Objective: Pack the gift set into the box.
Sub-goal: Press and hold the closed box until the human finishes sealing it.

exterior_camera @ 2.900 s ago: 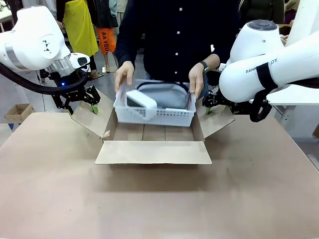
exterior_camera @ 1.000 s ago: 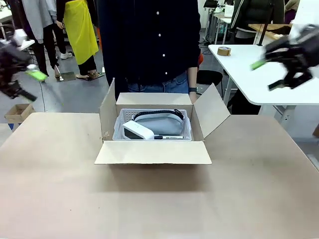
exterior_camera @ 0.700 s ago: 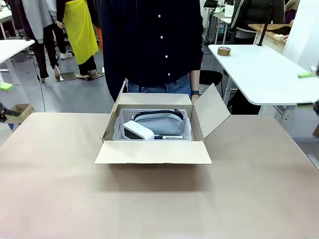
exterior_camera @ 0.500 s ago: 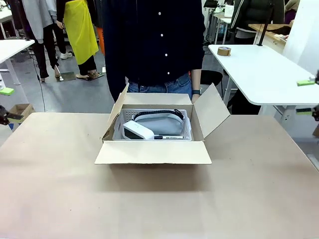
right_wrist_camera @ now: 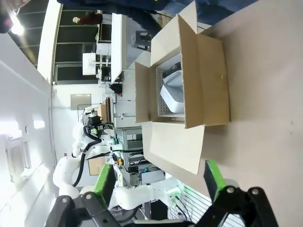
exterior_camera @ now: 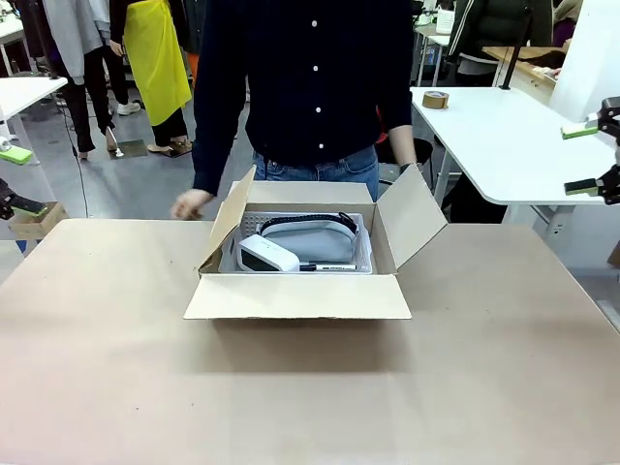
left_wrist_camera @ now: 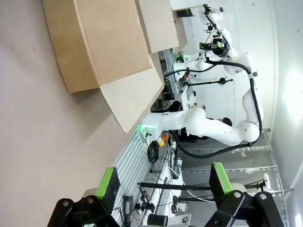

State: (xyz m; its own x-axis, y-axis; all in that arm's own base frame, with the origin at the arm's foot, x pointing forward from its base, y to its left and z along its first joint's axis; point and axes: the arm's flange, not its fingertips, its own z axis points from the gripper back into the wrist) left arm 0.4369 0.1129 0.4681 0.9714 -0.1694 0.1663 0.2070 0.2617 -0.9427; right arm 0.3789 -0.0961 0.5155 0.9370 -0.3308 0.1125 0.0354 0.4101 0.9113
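At the far left edge of the front view, your left gripper [exterior_camera: 12, 179] is hanging beyond the table's [exterior_camera: 310, 387] corner. Its fingers are spread wide and are gripping nothing. Farther right, the person's hand [exterior_camera: 189, 203] is hovering just beside the box's left flap. In the middle of the frame, the box [exterior_camera: 300, 295] is sitting on the table with its flaps open. The basket [exterior_camera: 254, 221] is resting inside it, carrying the grey pouch [exterior_camera: 315, 240] and, toward its left front, the white flat item [exterior_camera: 268, 254]. At the far right edge, your right gripper [exterior_camera: 591, 158] is hanging near the white side table [exterior_camera: 504, 145], fingers released and holding nothing.
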